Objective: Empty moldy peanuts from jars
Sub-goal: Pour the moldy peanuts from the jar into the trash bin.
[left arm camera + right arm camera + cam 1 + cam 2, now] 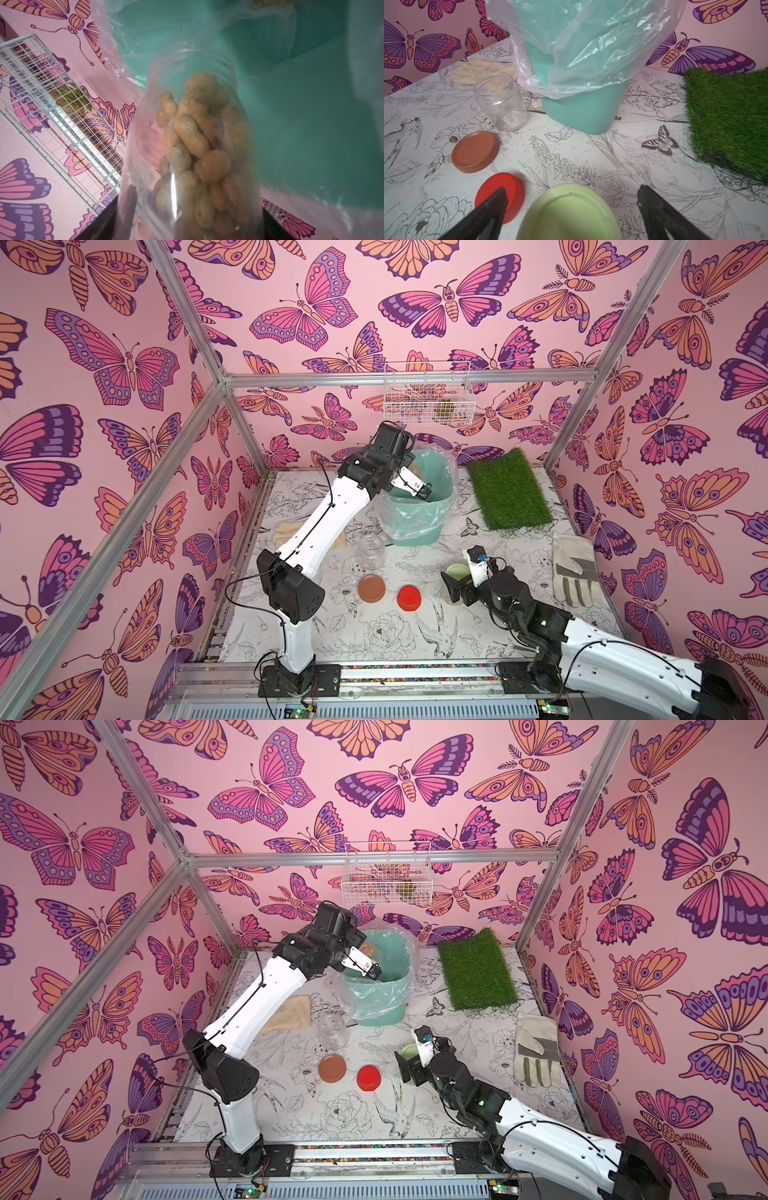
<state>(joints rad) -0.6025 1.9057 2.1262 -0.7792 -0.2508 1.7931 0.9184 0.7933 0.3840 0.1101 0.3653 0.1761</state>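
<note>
Moldy peanuts [193,135]: heaped inside clear jar [191,62], jar mouth pointing into lined mint bin [419,531]. Your left gripper [190,204]: clamped on that jar, arm stretched up over bin rim. Your right gripper [572,189]: low over floral tabletop [374,639], jaws wide apart either side of pale green lid [566,216]. Empty jar [500,101] upright beside bin; brown lid [475,151], red lid [500,197] flat on tabletop. Grass mat [507,489], work glove [575,568] at right. Butterfly wallpaper [124,364] all round.
</note>
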